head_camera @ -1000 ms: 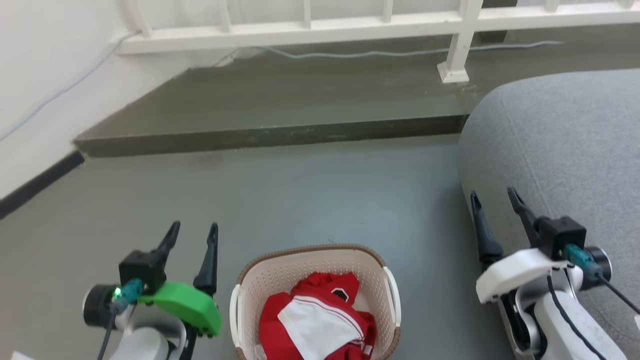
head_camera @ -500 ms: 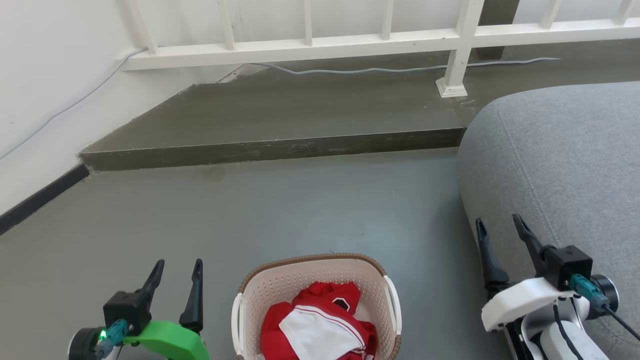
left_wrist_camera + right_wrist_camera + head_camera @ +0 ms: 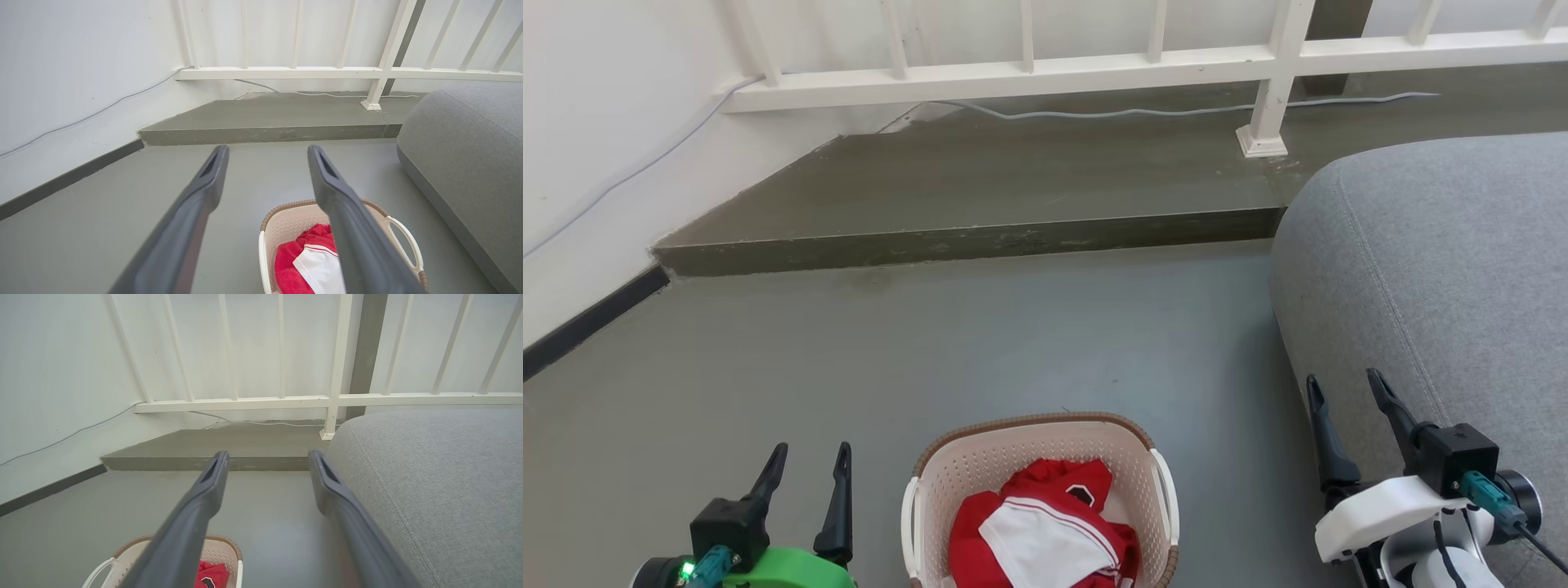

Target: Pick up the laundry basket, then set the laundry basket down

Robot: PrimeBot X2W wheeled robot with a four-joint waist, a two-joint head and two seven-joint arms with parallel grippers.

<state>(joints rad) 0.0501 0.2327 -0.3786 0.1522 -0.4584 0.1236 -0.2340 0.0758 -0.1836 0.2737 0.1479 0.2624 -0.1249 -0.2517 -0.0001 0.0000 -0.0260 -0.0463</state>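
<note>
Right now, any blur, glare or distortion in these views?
Head view: sharp, even light, no glare, laundry basket cropped at the bottom. Left wrist view: railing posts splay, wide-angle. Right wrist view: fingers go soft near the lens.

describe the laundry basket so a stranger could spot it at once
Start at the big grey sofa on the right and look left across the grey floor. The laundry basket stands there, low in the head view. Unlike anything nearby, it is cream perforated plastic with a brown woven-look rim, white side handles, and red and white clothing inside.
</note>
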